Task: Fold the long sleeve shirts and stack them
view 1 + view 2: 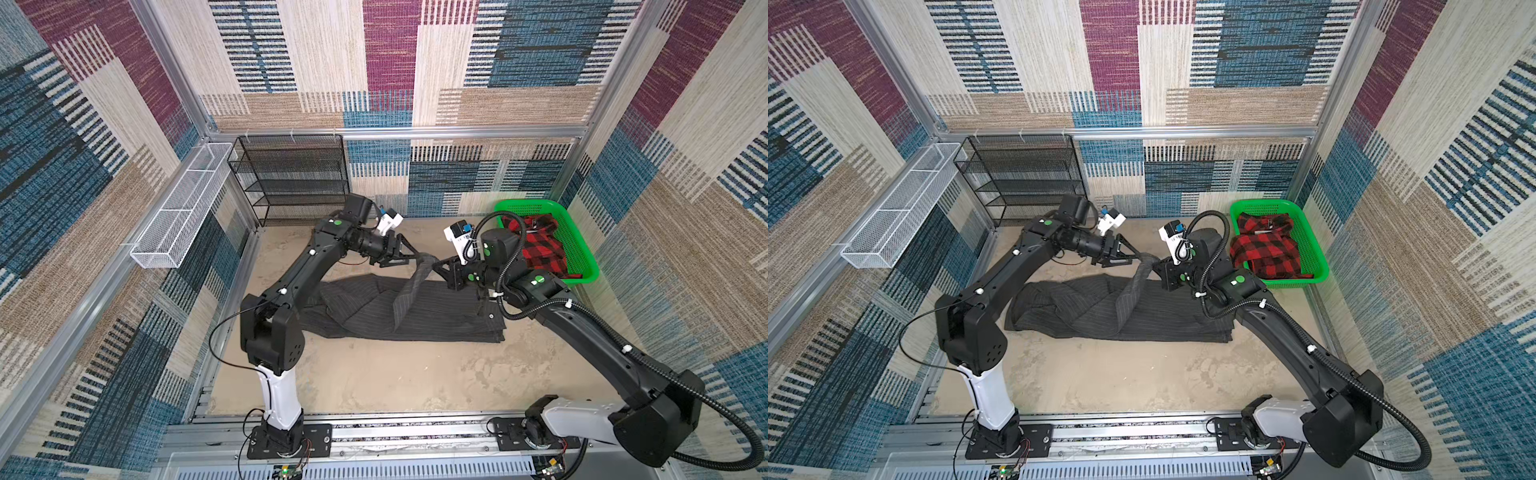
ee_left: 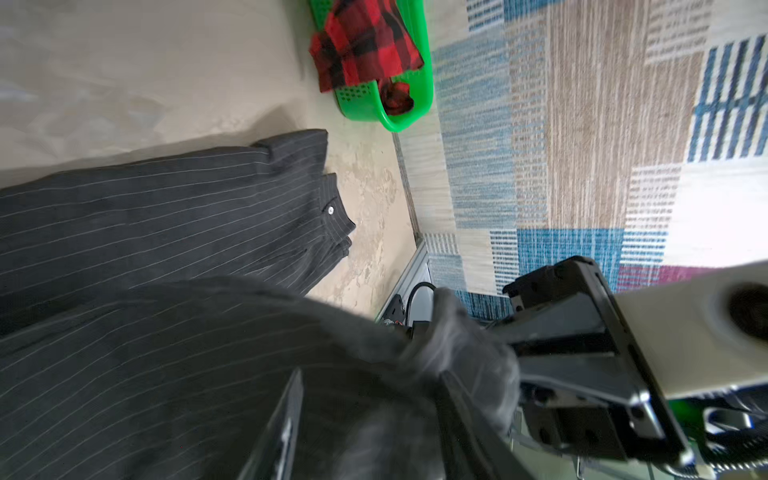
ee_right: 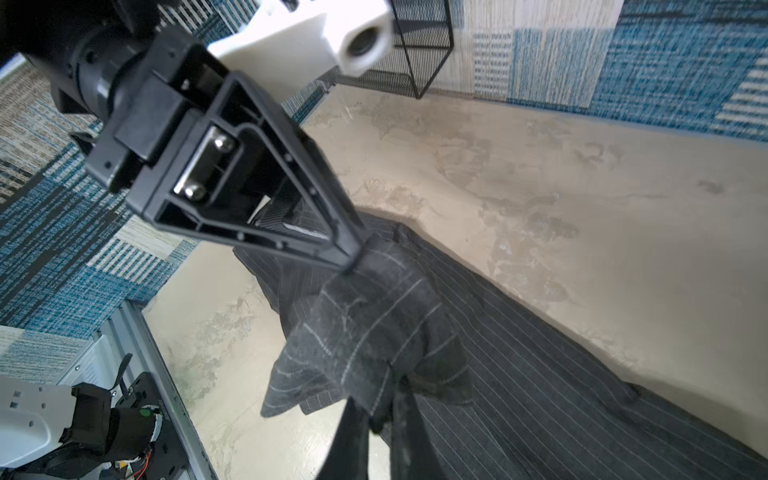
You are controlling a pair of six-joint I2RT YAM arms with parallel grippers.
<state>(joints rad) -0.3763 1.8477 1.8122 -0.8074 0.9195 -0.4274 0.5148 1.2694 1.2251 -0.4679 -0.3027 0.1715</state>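
Pinching the pinstriped shirt (image 1: 436,318) is the right claw (image 1: 436,264) (left claw (image 1: 417,257) gapes open).

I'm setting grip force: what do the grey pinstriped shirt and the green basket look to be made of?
The grey pinstriped shirt: soft woven cloth, matte, likely cotton or a blend; it drapes and creases. The green basket: glossy moulded plastic, seemingly rigid; perforated walls, shiny rim.
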